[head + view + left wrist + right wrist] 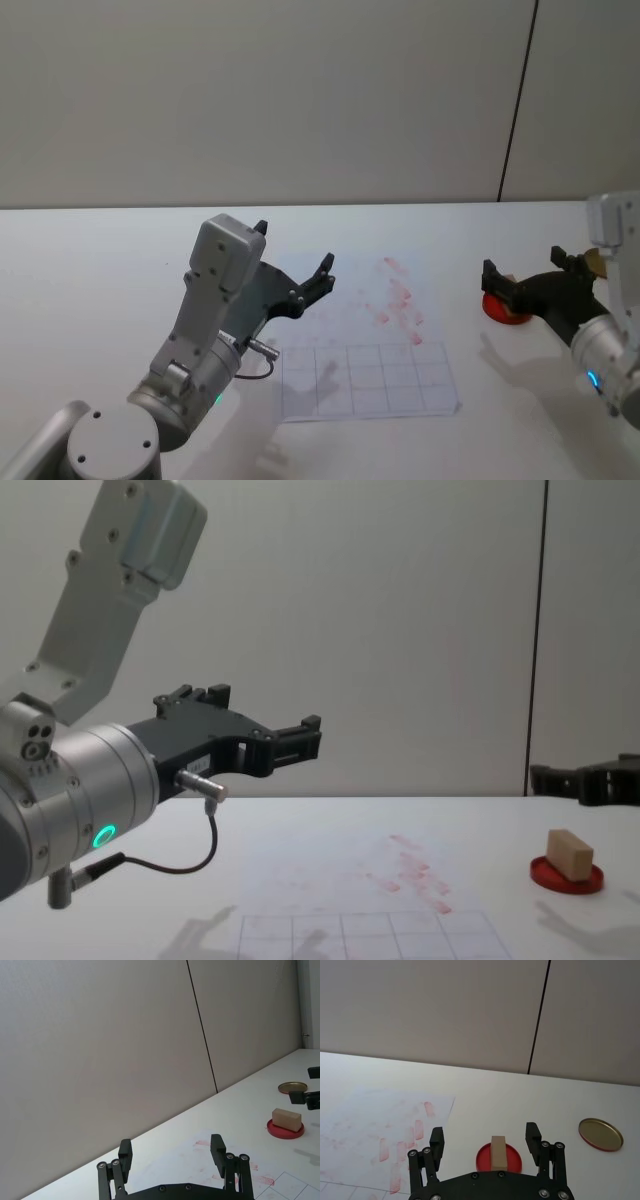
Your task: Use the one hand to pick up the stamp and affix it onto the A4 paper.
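Right gripper (485,1132): I see it spread wide, empty, touching nothing; it hangs above the stamp (498,1152), clearly apart from it in the chest view; black metal fingers (532,1135), flat pads. Left gripper (295,247): also released and wide, empty, held up over the near-left part of the A4 paper (350,330).

The stamp is one plain tan wooden block, rectangular and matte; it lies on the ink pad (485,1160), a flat round red disc wider than the block, right of the sheet on the table (100,270). One brass-coloured round lid (600,1134), shallow and shiny, lies on the table near the pad, apart from it.

One white sheet, flat; reddish oblong smudges clustered mid-sheet, maybe a dozen, too blurred for me to count; faint grey grid of squares along the near edge. Table smooth and white.
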Robot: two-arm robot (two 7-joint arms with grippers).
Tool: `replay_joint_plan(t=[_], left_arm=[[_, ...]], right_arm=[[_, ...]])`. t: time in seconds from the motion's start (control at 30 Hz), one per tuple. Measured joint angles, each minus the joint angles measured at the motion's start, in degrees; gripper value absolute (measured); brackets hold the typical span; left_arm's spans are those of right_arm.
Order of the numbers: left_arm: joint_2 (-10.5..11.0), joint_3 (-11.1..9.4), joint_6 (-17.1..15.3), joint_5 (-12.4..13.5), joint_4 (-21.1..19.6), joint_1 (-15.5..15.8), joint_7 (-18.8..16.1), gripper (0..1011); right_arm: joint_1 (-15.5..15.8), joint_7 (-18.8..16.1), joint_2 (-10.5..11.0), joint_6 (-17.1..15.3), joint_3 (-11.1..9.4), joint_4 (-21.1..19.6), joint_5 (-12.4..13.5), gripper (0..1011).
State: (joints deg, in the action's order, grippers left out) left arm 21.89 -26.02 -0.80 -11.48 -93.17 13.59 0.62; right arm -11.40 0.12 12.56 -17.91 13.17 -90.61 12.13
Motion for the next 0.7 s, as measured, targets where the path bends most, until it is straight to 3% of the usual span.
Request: replay_joint_plan(t=[0.27, 0.7], left_arm=[[0.0, 0.0, 0.0, 0.0, 0.0, 0.0, 0.0, 993], [0.0, 0.0, 0.0, 0.0, 0.0, 0.0, 0.0, 993]], right_arm=[[-3.7, -0.6, -1.4, -2.2, -0.4, 5.8, -0.2, 1001], [-8.4, -2.1, -3.0, -3.0, -0.9, 14.2, 0.0, 976]])
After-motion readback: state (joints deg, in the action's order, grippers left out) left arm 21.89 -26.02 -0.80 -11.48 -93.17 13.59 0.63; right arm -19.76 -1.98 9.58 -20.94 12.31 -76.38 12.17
